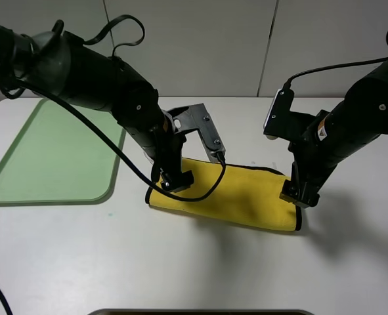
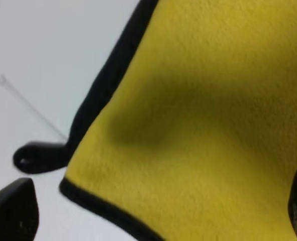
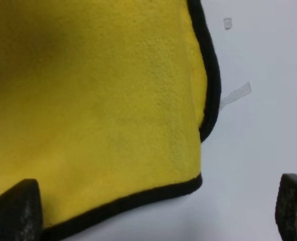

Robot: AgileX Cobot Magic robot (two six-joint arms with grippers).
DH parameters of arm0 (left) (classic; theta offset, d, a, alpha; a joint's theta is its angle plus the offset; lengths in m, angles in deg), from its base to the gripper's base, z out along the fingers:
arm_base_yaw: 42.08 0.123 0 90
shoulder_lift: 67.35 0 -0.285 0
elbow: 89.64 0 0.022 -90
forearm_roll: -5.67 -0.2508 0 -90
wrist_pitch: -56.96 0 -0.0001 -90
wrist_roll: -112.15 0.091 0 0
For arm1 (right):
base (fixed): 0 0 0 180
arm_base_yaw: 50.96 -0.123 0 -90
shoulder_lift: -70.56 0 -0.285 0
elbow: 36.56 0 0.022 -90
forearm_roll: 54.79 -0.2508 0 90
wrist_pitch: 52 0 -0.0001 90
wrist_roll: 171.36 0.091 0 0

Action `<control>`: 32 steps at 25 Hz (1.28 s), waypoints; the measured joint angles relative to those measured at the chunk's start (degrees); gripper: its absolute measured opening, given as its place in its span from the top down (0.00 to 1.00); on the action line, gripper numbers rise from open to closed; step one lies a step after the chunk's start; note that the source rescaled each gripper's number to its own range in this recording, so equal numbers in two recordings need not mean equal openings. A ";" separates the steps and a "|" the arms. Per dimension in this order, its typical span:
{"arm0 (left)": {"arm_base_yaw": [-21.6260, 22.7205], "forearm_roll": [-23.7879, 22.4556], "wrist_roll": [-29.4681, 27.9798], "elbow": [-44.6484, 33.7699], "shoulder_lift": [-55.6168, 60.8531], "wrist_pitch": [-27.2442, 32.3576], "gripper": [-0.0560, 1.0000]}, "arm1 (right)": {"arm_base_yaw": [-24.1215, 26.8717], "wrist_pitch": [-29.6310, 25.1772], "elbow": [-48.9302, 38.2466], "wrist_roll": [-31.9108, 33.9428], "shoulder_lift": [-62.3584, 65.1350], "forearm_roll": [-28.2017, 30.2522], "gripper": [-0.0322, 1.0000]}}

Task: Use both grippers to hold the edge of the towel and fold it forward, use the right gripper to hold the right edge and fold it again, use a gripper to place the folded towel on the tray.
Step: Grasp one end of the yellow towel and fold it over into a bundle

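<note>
Over towel (image 1: 246, 193) ends, wide-spread claws (image 1: 173, 180) (image 1: 299, 195)

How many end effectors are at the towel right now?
2. The left end effector is at the towel's left end, the right end effector at its right end; both are open, neither hidden.

Bare table (image 1: 200, 262) lies open before the towel (image 1: 246, 193); the left gripper (image 1: 171, 180) and its looping cable (image 1: 210, 190) crowd the end nearest the tray (image 1: 49, 157); the right gripper (image 1: 298, 196) blocks the other end.
</note>
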 joint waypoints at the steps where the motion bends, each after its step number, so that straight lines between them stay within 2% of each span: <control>1: 0.00 0.00 -0.76 0.00 1.02 0.78 0.00 | 0.00 0.21 0.00 0.69 0.00 0.00 0.00; 8: 0.00 0.00 -8.08 0.00 11.85 7.43 0.00 | 0.00 1.14 0.00 4.42 0.00 0.00 0.00; 17: 0.00 0.00 -15.98 0.00 27.91 13.62 0.00 | 0.00 1.39 0.00 7.26 0.00 0.00 0.00; 22: 0.00 0.00 -22.27 -0.75 34.65 17.43 0.00 | 0.00 2.42 0.00 7.58 0.00 0.00 0.00; 27: 0.00 0.00 -30.03 -8.57 42.03 18.00 0.00 | 0.00 2.48 0.00 7.70 0.00 0.00 0.00; 32: 0.00 0.10 -33.23 -18.11 52.21 18.36 0.00 | 0.00 2.48 0.00 7.70 0.00 0.00 0.00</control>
